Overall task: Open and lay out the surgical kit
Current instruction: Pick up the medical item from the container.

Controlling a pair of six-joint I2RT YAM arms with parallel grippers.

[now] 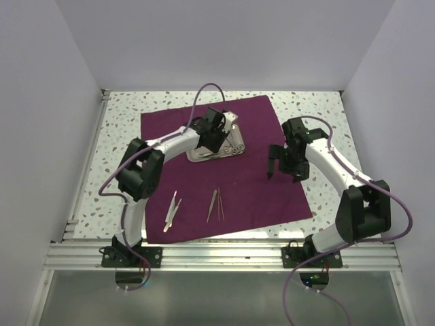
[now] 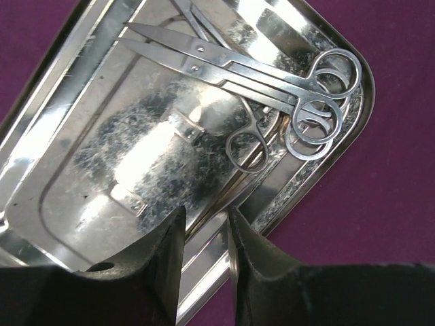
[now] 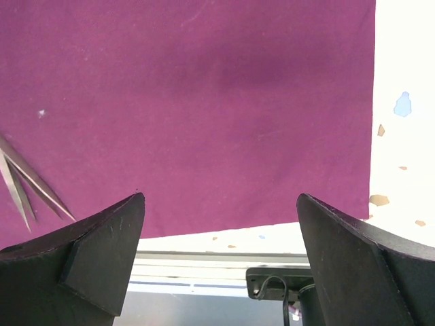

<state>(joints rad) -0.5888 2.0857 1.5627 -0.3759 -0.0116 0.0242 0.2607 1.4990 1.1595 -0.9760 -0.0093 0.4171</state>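
The left gripper [image 2: 204,261] points down at the steel tray [image 2: 102,156], its fingers [image 2: 170,251] a narrow gap apart astride the tray's rim; whether they pinch anything I cannot tell. Ring-handled scissors [image 2: 272,75] lie stacked in the tray. The left arm reaches forward to the tray, elbow bent outward.

The right gripper [image 1: 282,166] hangs to the right of the tray, jaws spread wide with nothing between them, above the plum cloth [image 3: 204,102]; its arm arches up and back toward its base.

The cloth lies flat under the tray. On the cloth, nearer the bases than the tray, lie tweezers [image 1: 216,205] and two more thin instruments [image 1: 173,209]. Around the cloth the speckled table [image 1: 319,109] shows, enclosed by pale walls.
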